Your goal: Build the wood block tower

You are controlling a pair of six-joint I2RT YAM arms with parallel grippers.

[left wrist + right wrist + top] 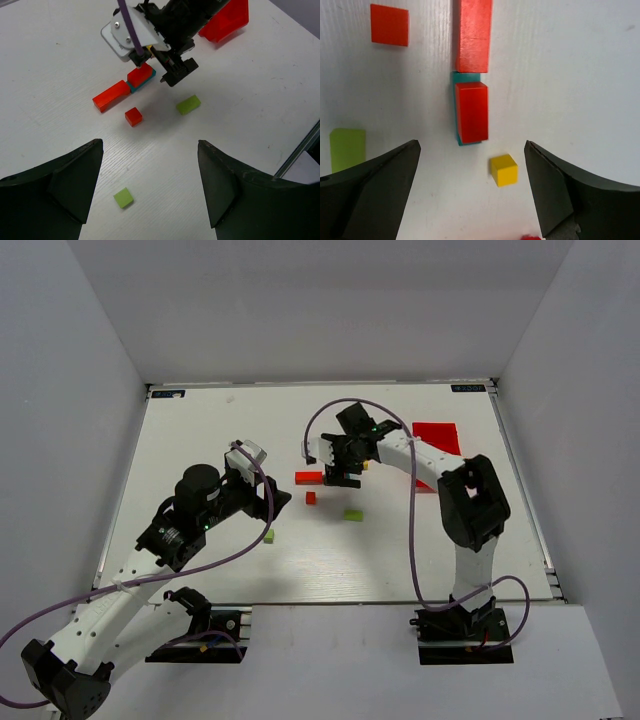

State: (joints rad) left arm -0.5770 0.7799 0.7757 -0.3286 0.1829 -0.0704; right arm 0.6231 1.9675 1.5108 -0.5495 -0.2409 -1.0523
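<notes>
The right gripper point(471, 150) hangs spread wide and empty over the tower point(471, 112), a short red piece lying on a teal one at the end of a long red bar point(474, 35), a yellow cube point(503, 170) just beside it, while the left gripper point(149, 145), likewise parted and empty, hovers near a green cube point(123, 198).

Tower point(471, 112) — right gripper point(345, 480) overhead

We are recording a white table point(260, 100) showing faint wood grain. We are noting a red bar point(473, 35), a shorter red block point(472, 112), a teal block point(466, 77), a red cube point(389, 25), a yellow cube point(503, 170), a lime-green slab point(188, 105), a lime-green square point(123, 198) and a red tray point(227, 20). We are also logging a purple cable point(412, 540), plain throughout.
</notes>
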